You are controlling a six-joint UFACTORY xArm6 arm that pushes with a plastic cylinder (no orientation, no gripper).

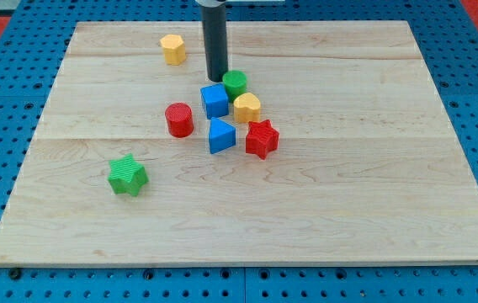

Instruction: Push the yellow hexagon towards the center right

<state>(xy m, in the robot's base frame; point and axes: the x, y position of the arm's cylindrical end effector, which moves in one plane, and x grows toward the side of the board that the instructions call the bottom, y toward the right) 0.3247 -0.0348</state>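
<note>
The yellow hexagon (172, 49) sits near the top of the wooden board (374, 210), left of middle, standing flat on its base; it has no clear long axis and its facing cannot be told. My tip (216, 79) is a bare rod end, holding nothing. It rests on the board to the right of the yellow hexagon and apart from it, just beside the green round block (235, 82) and just above the blue cube (215, 101). The rod (215, 38) stands upright, coming down from the view's top.
</note>
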